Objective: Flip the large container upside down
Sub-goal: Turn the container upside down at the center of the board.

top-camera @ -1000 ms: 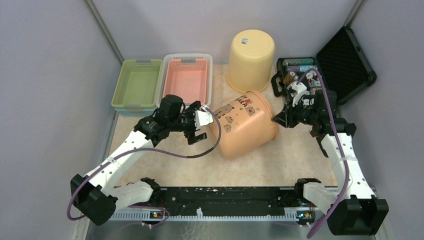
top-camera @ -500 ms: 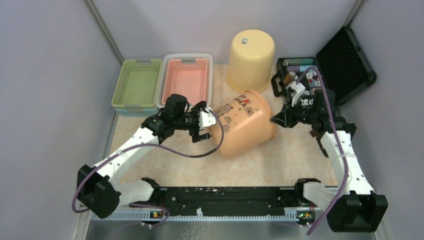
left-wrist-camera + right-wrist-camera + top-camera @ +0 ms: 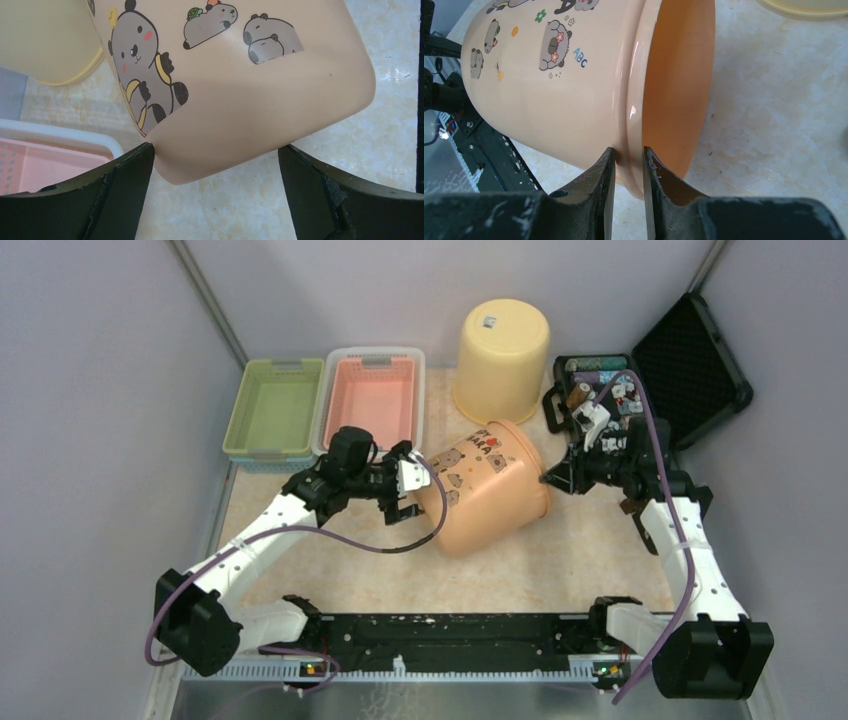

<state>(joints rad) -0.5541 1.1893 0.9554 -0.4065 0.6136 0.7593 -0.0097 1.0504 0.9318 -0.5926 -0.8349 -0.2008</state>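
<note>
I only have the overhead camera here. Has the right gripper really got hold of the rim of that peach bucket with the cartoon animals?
Observer: Yes. The right wrist view shows the right gripper shut on the rim of the container, with one finger outside the wall and one inside the mouth.
Operator: And the left gripper, is it gripping the other end?
Observer: No. In the left wrist view the left gripper is open wide, with a finger on either side of the closed base end. I cannot tell whether they touch it.
Operator: Anything inside it?
Observer: The part of the inside that the right wrist view shows holds nothing.
</note>
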